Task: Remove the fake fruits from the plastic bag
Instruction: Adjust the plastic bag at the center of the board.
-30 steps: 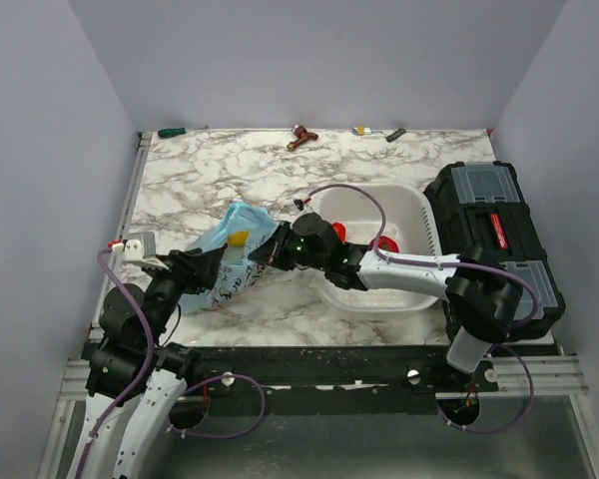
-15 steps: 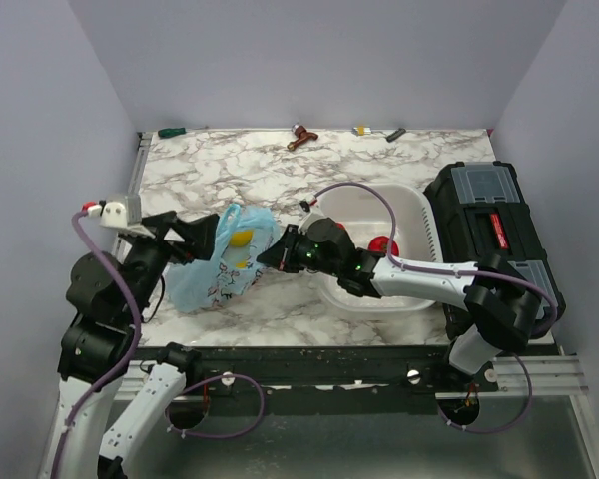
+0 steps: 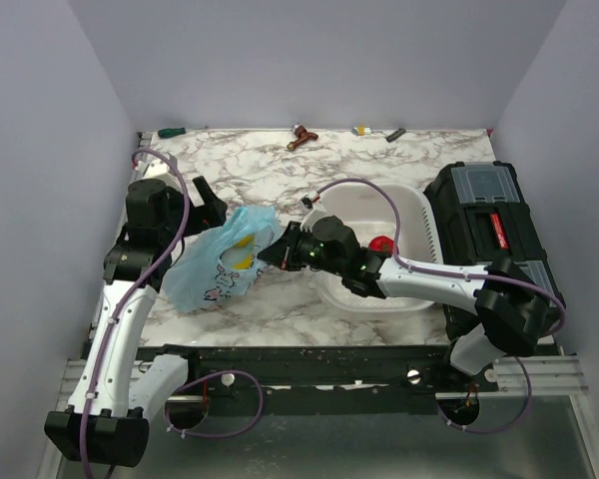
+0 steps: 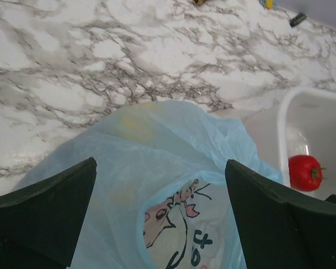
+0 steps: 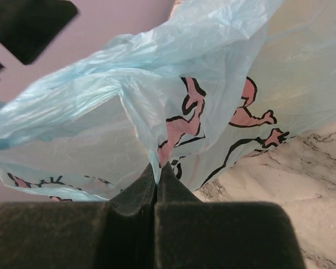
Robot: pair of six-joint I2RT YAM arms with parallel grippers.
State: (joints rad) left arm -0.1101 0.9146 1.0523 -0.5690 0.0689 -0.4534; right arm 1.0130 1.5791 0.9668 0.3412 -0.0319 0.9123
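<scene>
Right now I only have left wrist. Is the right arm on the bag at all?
Observer: Yes. The right fingers are shut on a fold of the plastic bag, on its side toward the white basket.
Operator: Any fruit inside?
Observer: From the top view, two yellow fruits show through the film. I can't see a grape bunch.
Operator: Are my fingers touching the bag?
Observer: From above, the left fingers are open at the bag's far-left end. I can't judge contact.
</scene>
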